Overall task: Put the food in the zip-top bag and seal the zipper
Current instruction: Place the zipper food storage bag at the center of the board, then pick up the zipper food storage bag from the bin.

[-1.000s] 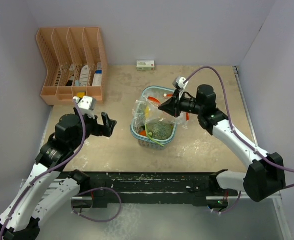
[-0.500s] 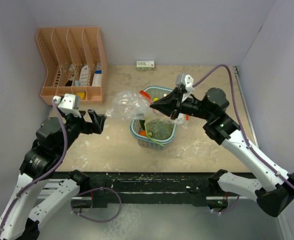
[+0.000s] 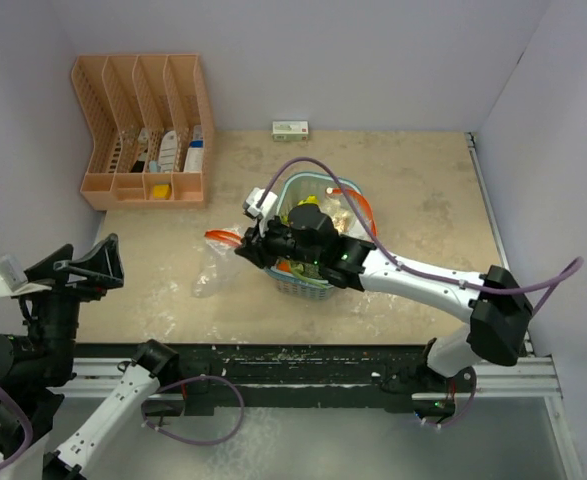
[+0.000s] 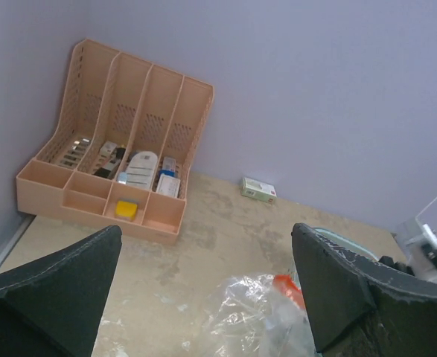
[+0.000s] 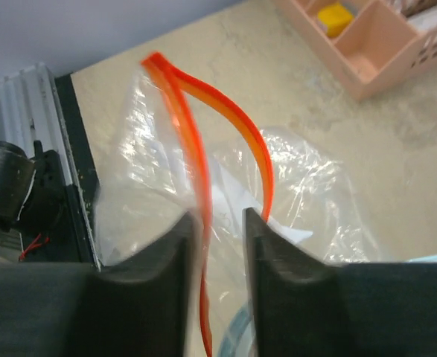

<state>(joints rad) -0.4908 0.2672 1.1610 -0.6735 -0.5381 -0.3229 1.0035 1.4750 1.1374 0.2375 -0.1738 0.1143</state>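
Note:
The clear zip-top bag (image 3: 216, 268) is in the air above the table left of the light blue basket (image 3: 345, 185), its orange zipper (image 3: 218, 237) gaping. My right gripper (image 3: 245, 247) reaches across the basket to the bag's mouth. In the right wrist view its jaws (image 5: 218, 219) stand slightly apart, open, with one zipper lip (image 5: 196, 149) running between them along the left finger. The food sits in the basket, mostly under my arm: a bit of yellow banana (image 3: 304, 203) and an orange piece (image 3: 286, 267) show. My left gripper (image 3: 91, 262) is wide open at the near left, holding nothing (image 4: 205, 232).
A pink desk organiser (image 3: 143, 130) stands at the back left corner. A small white and green box (image 3: 290, 129) lies against the back wall. The black rail (image 3: 303, 360) runs along the near table edge. Walls close in on three sides.
My right arm swung left across the basket and carried the bag along above the table; its jaws eased apart. My left arm drew back to the near left corner, still open.

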